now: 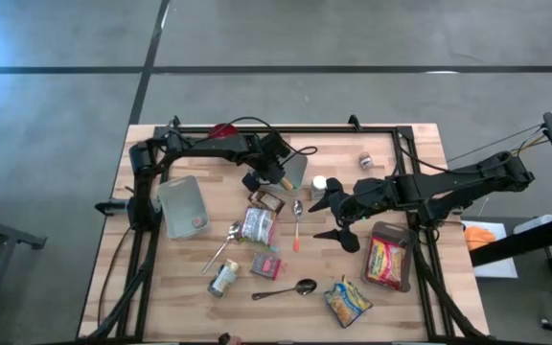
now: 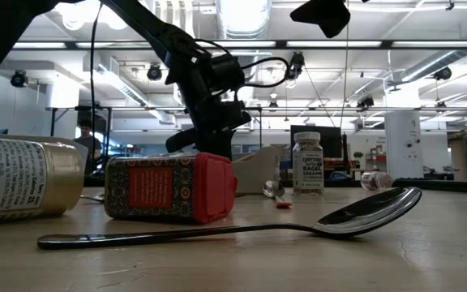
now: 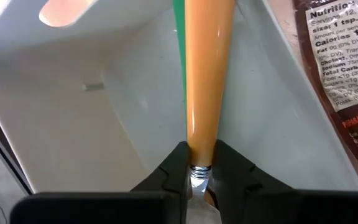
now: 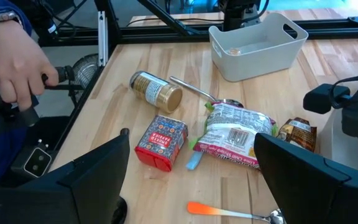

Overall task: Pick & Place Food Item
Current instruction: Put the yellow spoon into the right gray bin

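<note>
Nearest the low camera, a metal spoon is laid flat across the boards, with a red box on its side and a gold-lidded jar also tipped over just behind it. A yellow noodle packet is found off to the right of the spoon in the high view. A person's hand in a blue sleeve can be seen off the table's edge, closed on a dark handle (not part of the robot).

Further back, a green-and-white snack bag is lying flat, touched by a second metal spoon on one side, with an orange-handled spoon near its other side. A small brown packet sits just beyond the bag.

Beyond that packet the left gripper is angled steeply down, clenched on the metal neck of an orange handle; a pale container is right beneath it. No food item is held by it.

The right gripper is parked above the table's middle, fingers spread wide, nothing between them. A white bin stands left of centre, and a tray with a red packet lies to the right. Towards the back, a sesame bottle is upright.
</note>
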